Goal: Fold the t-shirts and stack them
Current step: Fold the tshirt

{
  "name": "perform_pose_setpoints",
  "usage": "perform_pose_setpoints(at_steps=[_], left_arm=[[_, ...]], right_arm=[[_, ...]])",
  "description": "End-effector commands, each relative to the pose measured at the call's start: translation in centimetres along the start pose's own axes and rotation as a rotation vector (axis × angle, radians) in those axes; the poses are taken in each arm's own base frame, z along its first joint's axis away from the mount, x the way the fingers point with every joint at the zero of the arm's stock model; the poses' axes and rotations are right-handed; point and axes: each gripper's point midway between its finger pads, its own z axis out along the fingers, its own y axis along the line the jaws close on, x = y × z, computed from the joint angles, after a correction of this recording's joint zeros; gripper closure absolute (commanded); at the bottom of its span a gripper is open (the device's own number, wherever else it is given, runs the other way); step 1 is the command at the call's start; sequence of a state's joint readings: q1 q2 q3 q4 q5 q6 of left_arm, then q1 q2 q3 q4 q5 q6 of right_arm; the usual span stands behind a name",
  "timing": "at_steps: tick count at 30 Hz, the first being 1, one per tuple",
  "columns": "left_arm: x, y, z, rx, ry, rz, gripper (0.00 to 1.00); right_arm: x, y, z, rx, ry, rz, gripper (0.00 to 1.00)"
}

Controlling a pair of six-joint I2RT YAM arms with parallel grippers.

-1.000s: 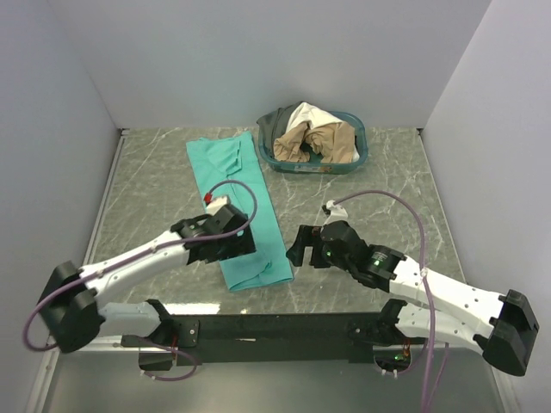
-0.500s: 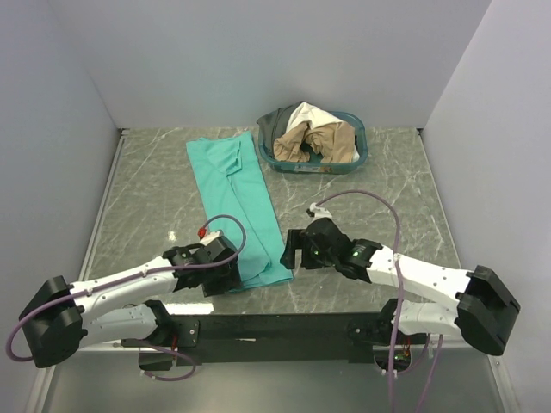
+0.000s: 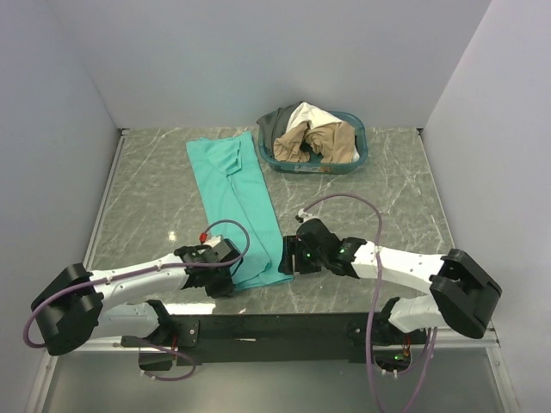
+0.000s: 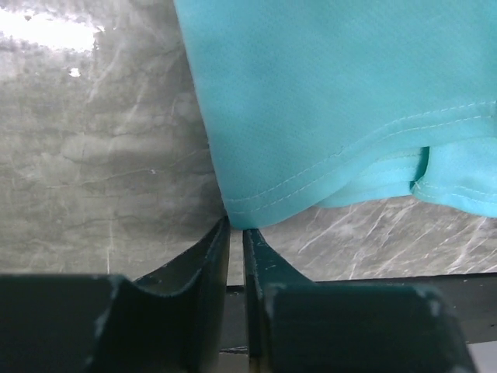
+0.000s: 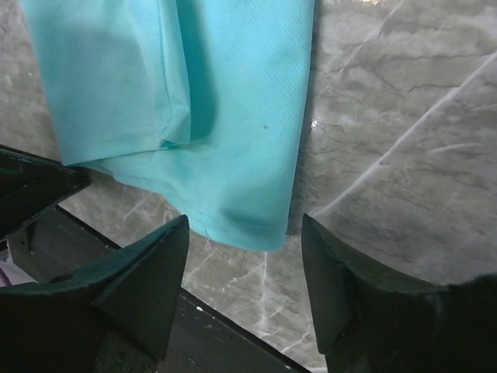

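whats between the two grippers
The near hem of the teal t-shirt, flat on the table; the top view shows it between left gripper and right gripper.

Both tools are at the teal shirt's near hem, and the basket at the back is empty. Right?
Not empty: the top external view shows the basket holding cream, tan and dark grey shirts. The left tool and right tool are at the near hem of the teal shirt.

teal t-shirt (image 4: 334, 101) cropped at picture edges, left end effector (image 4: 236, 228) grip unclear
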State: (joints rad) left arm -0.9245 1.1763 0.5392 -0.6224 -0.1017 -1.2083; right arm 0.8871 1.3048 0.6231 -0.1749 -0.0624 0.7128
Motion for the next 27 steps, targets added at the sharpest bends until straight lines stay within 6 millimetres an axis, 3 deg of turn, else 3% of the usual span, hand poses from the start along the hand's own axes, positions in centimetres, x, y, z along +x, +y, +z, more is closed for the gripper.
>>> perform_pose_setpoints(at_steps=[1, 9, 14, 16, 18, 19, 22, 23, 27], left_arm=[[-0.7, -0.5, 0.0, -0.008, -0.029, 0.015, 0.81], [-1.4, 1.0, 0.5, -0.108, -0.06, 0.024, 0.76], [-1.1, 0.4, 1.0, -0.074, -0.049, 0.022, 0.76], [-1.1, 0.4, 1.1, -0.074, -0.05, 0.022, 0.83], [-1.2, 0.6, 1.0, -0.084, -0.053, 0.023, 0.99], [-1.3, 0.4, 0.9, -0.079, -0.055, 0.029, 0.99], [-0.9, -0.1, 0.5, -0.028, -0.04, 0.033, 0.99], [-0.6, -0.5, 0.3, 0.002, -0.028, 0.035, 0.99], [0.4, -1.6, -0.9, 0.097, -0.019, 0.026, 0.99]], right_arm=[[-0.3, 0.7, 0.8, -0.038, 0.001, 0.0, 0.34], [1.1, 0.4, 1.3, -0.058, 0.042, 0.01, 0.39], [2.1, 0.0, 1.3, -0.055, 0.067, 0.015, 0.41], [2.3, -0.1, 1.3, -0.059, 0.072, 0.019, 0.42], [2.8, 0.0, 1.3, -0.075, 0.087, 0.02, 0.46], [2.9, 0.1, 1.5, -0.083, 0.086, 0.02, 0.47], [3.4, 0.4, 1.7, -0.097, 0.112, 0.017, 0.57], [3.5, 0.5, 1.7, -0.102, 0.119, 0.013, 0.66], [2.9, 0.0, 0.9, -0.067, 0.08, 0.01, 0.86]])
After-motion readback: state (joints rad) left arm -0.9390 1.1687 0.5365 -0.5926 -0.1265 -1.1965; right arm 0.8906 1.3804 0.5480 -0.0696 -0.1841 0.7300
